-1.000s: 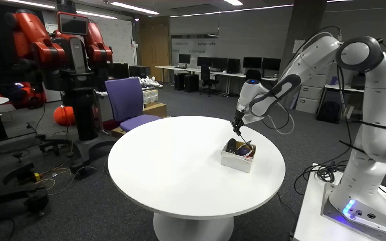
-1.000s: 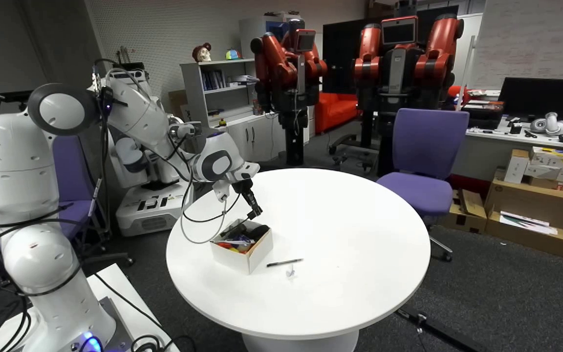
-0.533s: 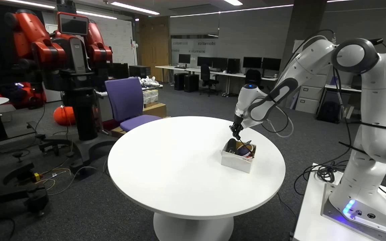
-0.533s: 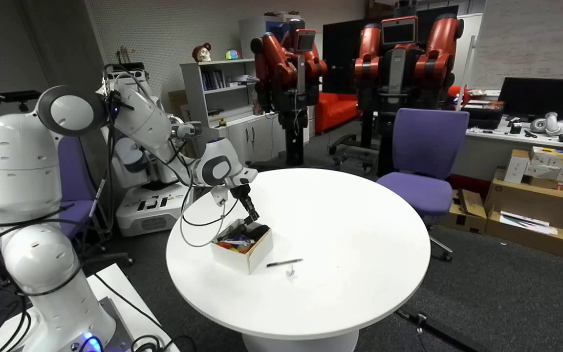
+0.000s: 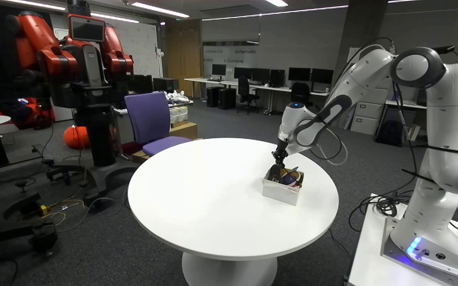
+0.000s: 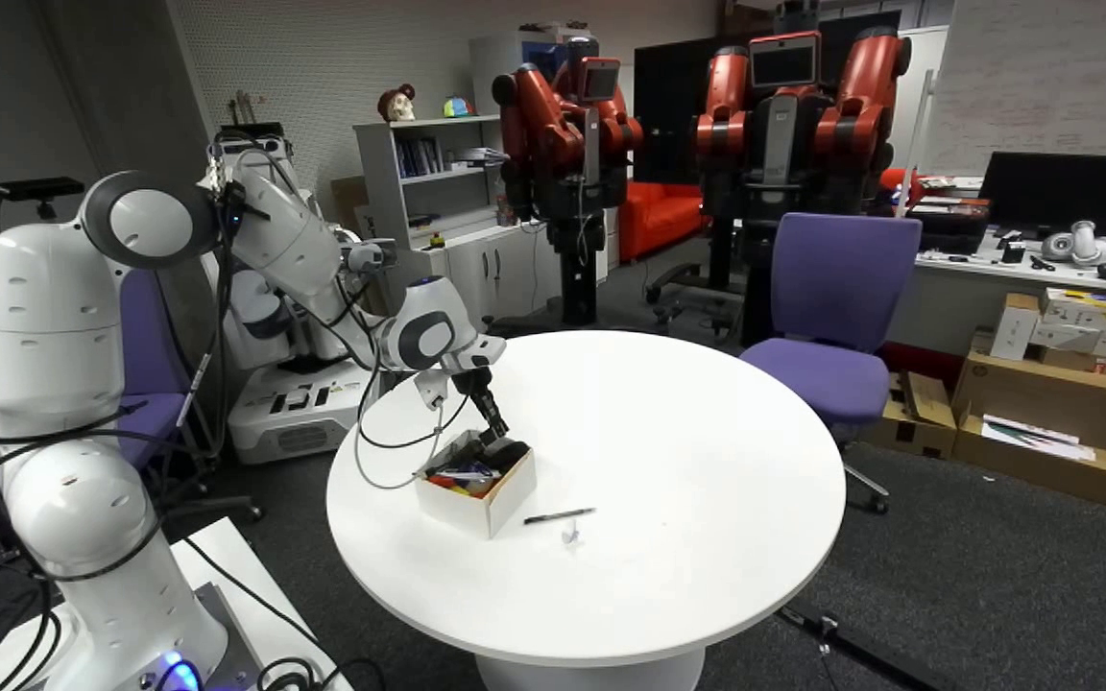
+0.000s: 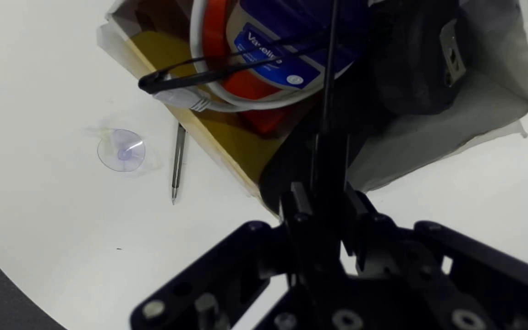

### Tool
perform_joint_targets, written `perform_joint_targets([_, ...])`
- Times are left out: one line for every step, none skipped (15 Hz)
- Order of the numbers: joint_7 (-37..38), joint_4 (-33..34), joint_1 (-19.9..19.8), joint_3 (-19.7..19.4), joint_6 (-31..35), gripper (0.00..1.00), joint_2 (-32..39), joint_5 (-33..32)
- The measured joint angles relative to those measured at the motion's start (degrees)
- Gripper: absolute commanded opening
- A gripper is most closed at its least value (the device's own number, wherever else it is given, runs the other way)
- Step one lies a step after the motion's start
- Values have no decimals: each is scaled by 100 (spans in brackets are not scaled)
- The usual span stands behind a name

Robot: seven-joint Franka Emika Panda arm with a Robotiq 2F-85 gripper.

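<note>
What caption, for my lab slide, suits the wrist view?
Jaws gripping a slender black rod at a cardboard box containing a Vaseline jar.

In the wrist view, the gripper (image 7: pixel 328 199) pinches a slim black rod (image 7: pixel 330 151) that reaches over an open cardboard box (image 7: pixel 410 151). Inside, a white cable (image 7: pixel 248 105) curves beside a Vaseline jar (image 7: pixel 291 25), near a black case (image 7: pixel 406 68) with a metal clip (image 7: pixel 454 52). Outside, a ballpoint pen (image 7: pixel 179 158) and a clear suction cup (image 7: pixel 124 153) lie on the white table (image 7: pixel 62 215).

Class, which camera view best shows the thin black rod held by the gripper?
Wrist view: seen close up, the thin black rod runs from the gripper over the box. In both exterior views it is too small and dark to tell clearly from the contents.
</note>
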Motion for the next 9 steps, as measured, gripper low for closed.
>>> perform_joint_targets([3, 0, 6, -12, 0, 58, 2, 0])
perform_joint_targets([3, 0, 15, -28, 0, 67, 3, 0])
perform_joint_targets([4, 0, 33, -51, 0, 74, 3, 0])
perform_joint_targets([4, 0, 46, -71, 0, 83, 3, 0])
perform_joint_targets([4, 0, 51, -83, 0, 89, 3, 0])
perform_joint_targets([4, 0, 52, -92, 0, 96, 3, 0])
perform_joint_targets([4, 0, 52, -99, 0, 100, 3, 0])
perform_joint_targets([4, 0, 53, -107, 0, 100, 3, 0])
perform_joint_targets([3, 0, 53, -112, 0, 100, 3, 0])
